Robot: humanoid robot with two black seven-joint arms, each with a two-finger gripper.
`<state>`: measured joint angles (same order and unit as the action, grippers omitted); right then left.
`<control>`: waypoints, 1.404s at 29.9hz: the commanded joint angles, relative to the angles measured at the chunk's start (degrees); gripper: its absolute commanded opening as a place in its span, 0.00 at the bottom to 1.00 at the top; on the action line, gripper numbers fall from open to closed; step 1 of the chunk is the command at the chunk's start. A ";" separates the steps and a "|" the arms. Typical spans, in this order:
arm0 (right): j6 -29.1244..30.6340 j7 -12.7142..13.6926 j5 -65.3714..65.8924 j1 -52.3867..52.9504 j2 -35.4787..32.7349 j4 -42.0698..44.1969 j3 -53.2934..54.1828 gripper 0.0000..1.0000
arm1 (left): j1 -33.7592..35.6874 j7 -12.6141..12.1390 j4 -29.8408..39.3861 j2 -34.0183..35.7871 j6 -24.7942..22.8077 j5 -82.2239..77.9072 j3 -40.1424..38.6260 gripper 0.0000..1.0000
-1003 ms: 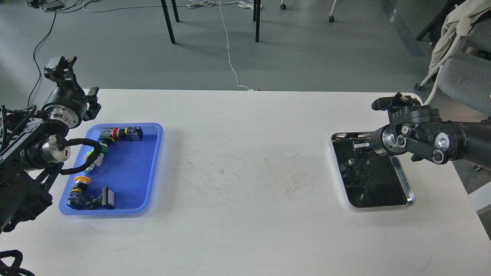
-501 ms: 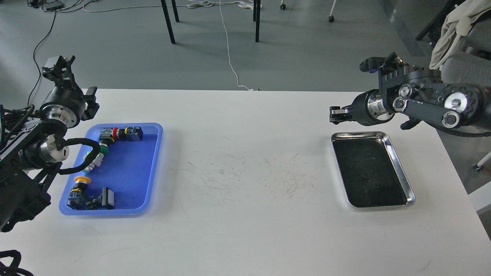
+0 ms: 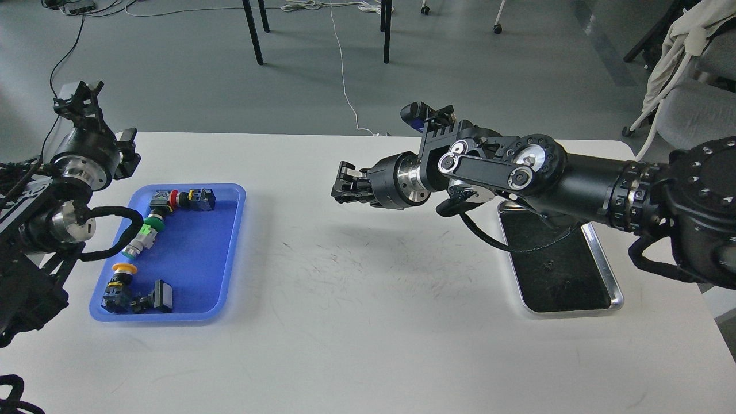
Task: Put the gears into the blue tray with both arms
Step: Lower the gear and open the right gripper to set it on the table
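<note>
White surface carries the blue tray (image 3: pixel 227 230) at left; right gripper (image 3: pixel 344 185) nears it, fingers seemingly closed — any gear hidden, tiny, stiff, light, slippery — best pinched across its rim.

Black arms (image 3: pixel 575 178), silver joints, cables

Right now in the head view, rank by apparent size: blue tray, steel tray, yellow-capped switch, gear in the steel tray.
1. blue tray
2. steel tray, partly hidden by my right arm, so this gap is unsure
3. yellow-capped switch
4. gear, a tiny dark speck
</note>
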<state>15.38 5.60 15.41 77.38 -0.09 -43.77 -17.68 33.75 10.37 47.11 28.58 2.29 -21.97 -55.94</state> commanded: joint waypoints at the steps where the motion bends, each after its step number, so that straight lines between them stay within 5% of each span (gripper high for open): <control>1: -1.06 -0.15 -0.21 -2.23 0.09 0.18 0.36 0.02 | 0.00 0.00 0.00 0.07 -0.01 0.00 0.13 0.98; 29: -1.67 0.73 4.19 -7.24 0.09 -6.77 -0.34 0.09 | -0.44 0.09 0.00 -0.01 -0.01 0.00 0.13 0.98; 42: -1.50 1.79 4.10 -7.24 0.09 -7.47 -1.22 0.40 | -0.44 0.79 0.00 -0.01 -0.01 0.00 0.21 0.98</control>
<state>13.89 7.38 19.66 70.14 0.00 -51.32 -18.85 33.32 11.16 47.11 28.56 2.28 -21.97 -55.73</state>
